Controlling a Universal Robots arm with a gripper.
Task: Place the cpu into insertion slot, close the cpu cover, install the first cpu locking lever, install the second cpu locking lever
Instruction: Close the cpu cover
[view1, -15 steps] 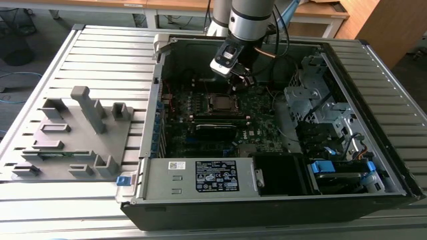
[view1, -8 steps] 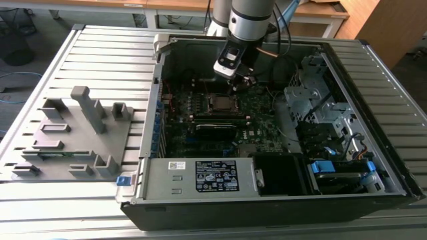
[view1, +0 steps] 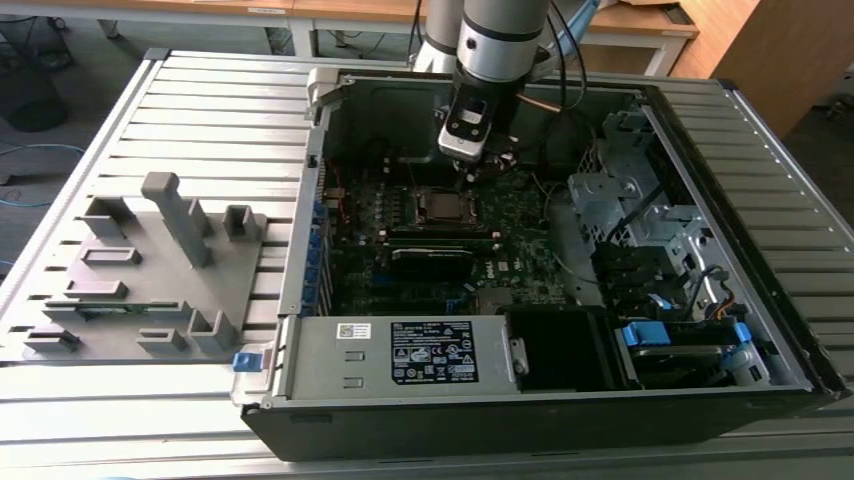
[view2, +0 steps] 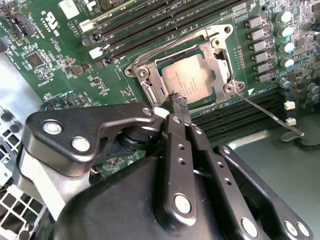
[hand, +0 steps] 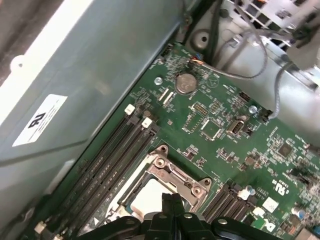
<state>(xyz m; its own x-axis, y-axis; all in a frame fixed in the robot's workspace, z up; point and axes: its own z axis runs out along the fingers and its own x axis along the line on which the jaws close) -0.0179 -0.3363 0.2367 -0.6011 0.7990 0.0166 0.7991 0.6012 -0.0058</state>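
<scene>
The gripper (view2: 177, 102), closed tight and empty, sits at the edge of the cpu cover (view2: 223, 65).

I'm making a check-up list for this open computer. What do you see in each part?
Surface: ribbed metal table, with the open computer case lying on it.
Job's things: the chip sits in the socket; the cover lies flat around it; one thin lever sticks out and looks unlatched.
Clutter: grey holder beside the case.
Gripper: the gripper is shut, its tip at the socket's edge.
Cables: black cables along the arm.
Surroundings: wooden desks.
</scene>
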